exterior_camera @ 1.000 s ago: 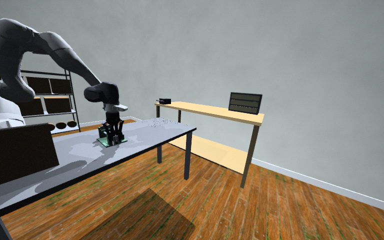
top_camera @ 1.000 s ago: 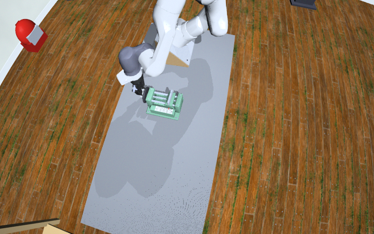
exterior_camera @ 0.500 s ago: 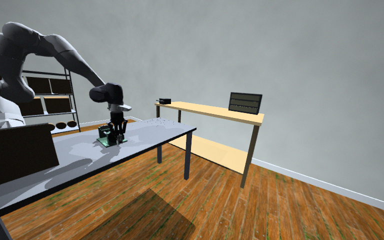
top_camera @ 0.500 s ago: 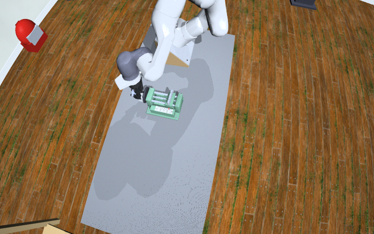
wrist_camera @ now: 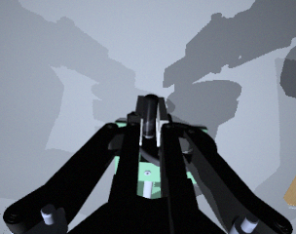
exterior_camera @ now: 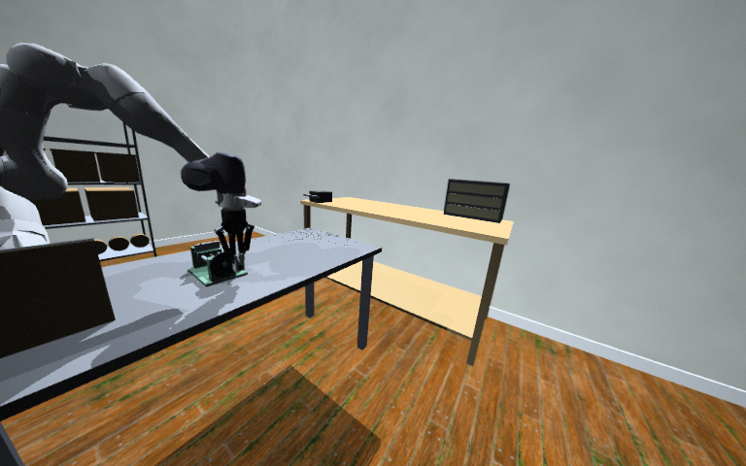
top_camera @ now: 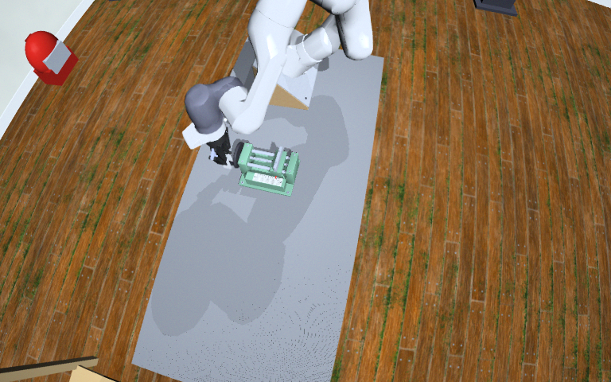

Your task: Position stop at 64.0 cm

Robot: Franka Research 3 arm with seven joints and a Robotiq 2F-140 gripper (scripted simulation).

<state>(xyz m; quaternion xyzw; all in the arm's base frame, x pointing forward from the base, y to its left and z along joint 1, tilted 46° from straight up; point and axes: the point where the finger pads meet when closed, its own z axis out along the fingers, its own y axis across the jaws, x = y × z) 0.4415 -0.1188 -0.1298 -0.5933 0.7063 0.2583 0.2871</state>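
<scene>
A green screw-driven stop device stands on the grey table. Its stop, a pale upright plate, sits across the rods, nearer the end away from the handwheel. A small red mark shows over the right part of the white scale; the numbers are too small to read. The black handwheel is at the device's left end in the top view. My gripper points down beside the wheel, shut on its black crank handle. The fingers hide much of the wheel in the wrist view.
The grey table carries the device and the arm's wedge-shaped mount. A wooden workbench with a dark drawer box stands beyond the table, and a shelf rack stands behind the arm.
</scene>
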